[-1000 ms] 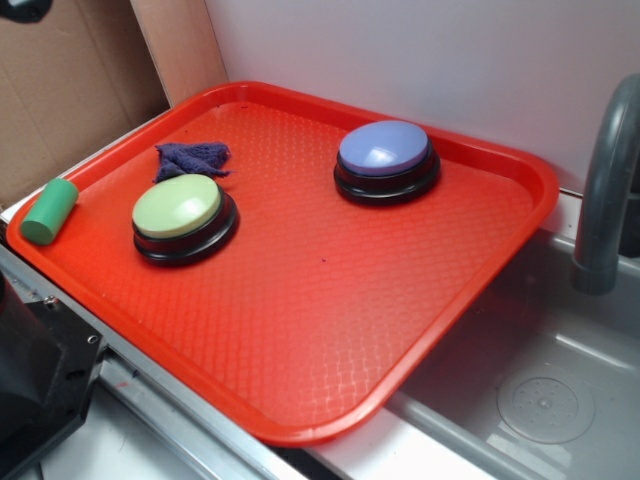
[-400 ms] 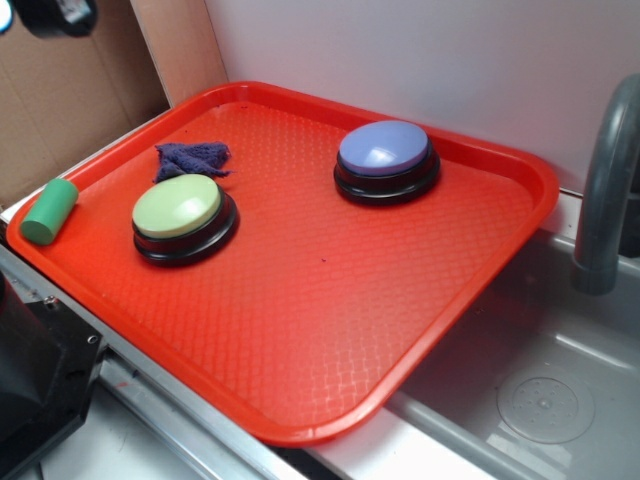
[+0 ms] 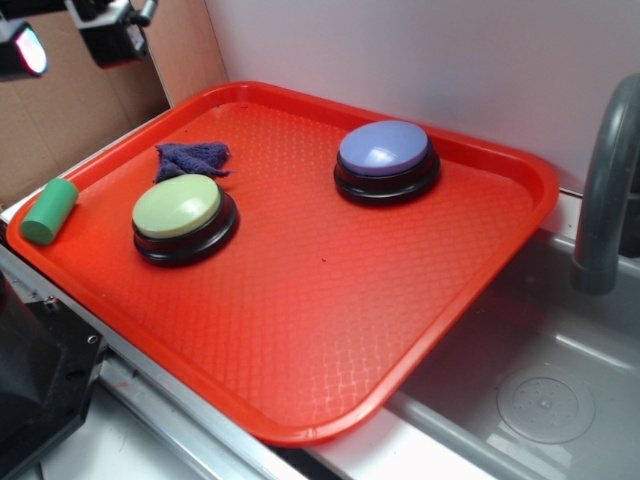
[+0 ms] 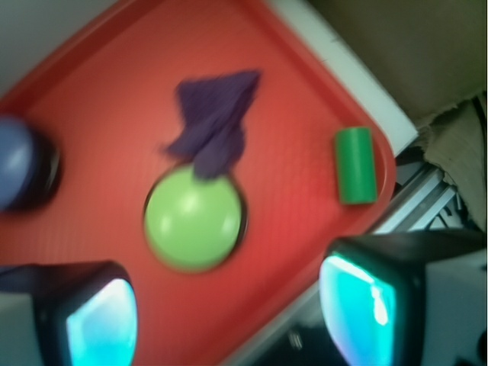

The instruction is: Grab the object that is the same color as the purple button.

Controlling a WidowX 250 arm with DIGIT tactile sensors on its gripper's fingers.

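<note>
The object, a small dark purple cloth (image 3: 192, 158) (image 4: 214, 122), lies wrinkled on the red tray (image 3: 330, 300) near its back left corner, just behind the light green button (image 3: 183, 216) (image 4: 194, 219). The purple button (image 3: 386, 160) (image 4: 17, 162) stands at the tray's back middle. My gripper (image 3: 72, 32) (image 4: 229, 320) hangs high above the tray's left edge, at the top left corner of the exterior view. It is open, its two glowing pads wide apart with nothing between them. The cloth is well below and ahead of it.
A green cylinder (image 3: 48, 211) (image 4: 355, 165) lies on the tray's left rim. Cardboard (image 3: 70, 100) stands behind at left, a white wall (image 3: 420, 60) at the back. A grey sink basin (image 3: 540, 390) with a faucet (image 3: 605, 180) is at right.
My gripper has come into view at the top left of the exterior view, moving right and down. Nothing on the tray has moved.
</note>
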